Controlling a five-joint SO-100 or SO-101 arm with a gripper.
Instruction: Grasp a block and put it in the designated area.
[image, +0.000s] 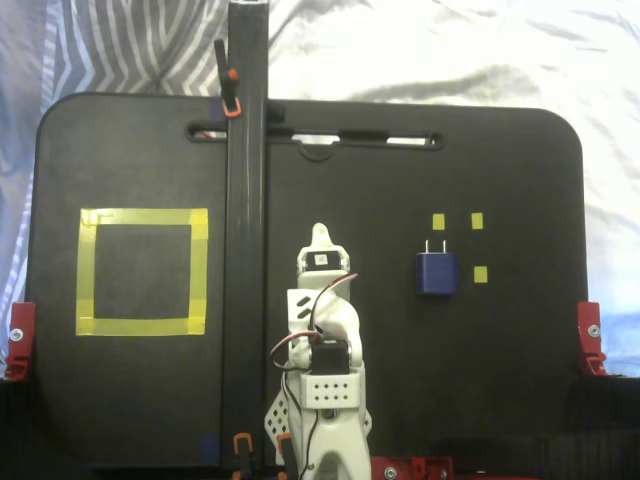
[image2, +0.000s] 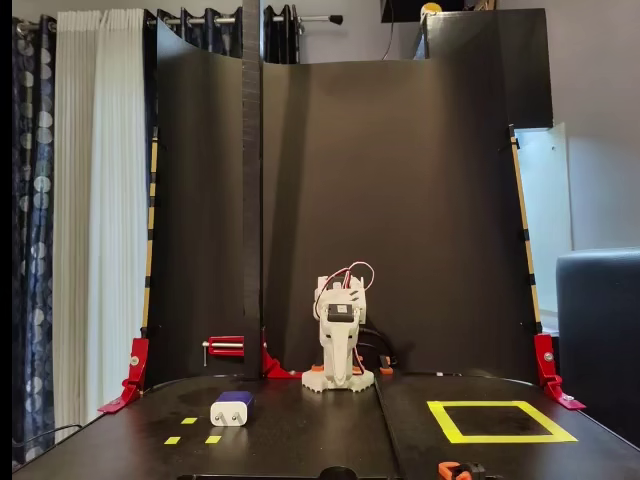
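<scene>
Top-down fixed view, left to right. Yellow tape square (image: 142, 271) sits well left of the gripper (image: 320, 236), on the far side of the vertical black post (image: 245, 230); nothing inside it. White arm (image: 322, 350) is folded at bottom centre, gripper tip pointing up-frame over bare black board (image: 400, 400). Gripper holds nothing and touches nothing. Finger spacing: cannot tell, the jaws are too small and seen end-on. Blue charger block (image: 437, 272) lies flat to the right of the gripper, well apart, slightly below tip level, prongs pointing up-frame. Three small yellow markers (image: 481, 274) are just up-frame and right of the block. Red clamps (image: 591, 336) are at the board edges.

Front fixed view, sides mirrored. Block (image2: 231, 409) lies left of the arm (image2: 340, 345) and nearer the camera, white prong face toward the lens, beside small yellow marks (image2: 212, 439). Arm stands folded at centre against the black backdrop (image2: 400, 200); gripper is not resolvable here. Tape square (image2: 500, 421) lies to the right of the arm, well apart, nothing in it.
</scene>
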